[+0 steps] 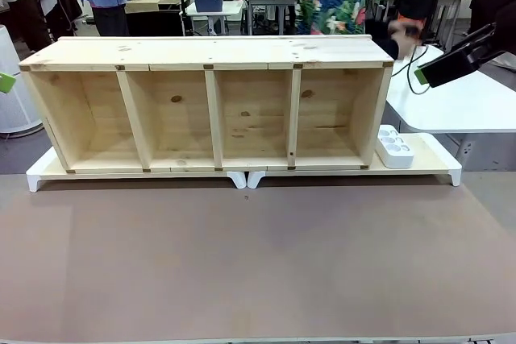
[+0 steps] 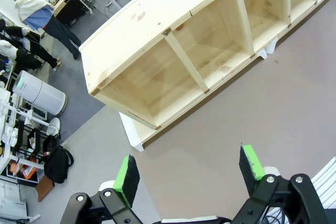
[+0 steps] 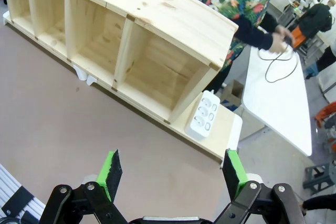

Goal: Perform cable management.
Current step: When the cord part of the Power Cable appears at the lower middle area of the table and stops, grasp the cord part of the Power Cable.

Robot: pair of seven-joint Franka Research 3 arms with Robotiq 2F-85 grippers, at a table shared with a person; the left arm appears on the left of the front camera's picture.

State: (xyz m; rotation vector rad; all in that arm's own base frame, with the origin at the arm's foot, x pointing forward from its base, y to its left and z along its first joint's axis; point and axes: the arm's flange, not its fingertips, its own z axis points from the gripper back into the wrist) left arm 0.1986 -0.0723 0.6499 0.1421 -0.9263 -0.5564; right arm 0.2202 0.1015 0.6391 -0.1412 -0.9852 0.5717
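Thin black power cable (image 3: 265,69) | looped from person's hand (image 3: 278,40) over white table (image 3: 278,108), beyond white multi-socket power strip (image 3: 205,114) | right gripper (image 3: 172,169) nearer, spread, empty | left gripper (image 2: 189,169) spread, empty

1. The front view sits above the worktop's (image 1: 242,267) near edge, mid-length, and faces straight into the wooden shelf's (image 1: 210,52) open compartments along the far edge.
2. The left wrist view looks down past the left gripper (image 2: 186,153) from high near the left end, rolled so the shelf runs diagonally.
3. The right wrist view does likewise past the right gripper (image 3: 172,151) from the right end.
4. All three views share the shelf and worktop. The front and right wrist views also share the power strip (image 1: 395,148).
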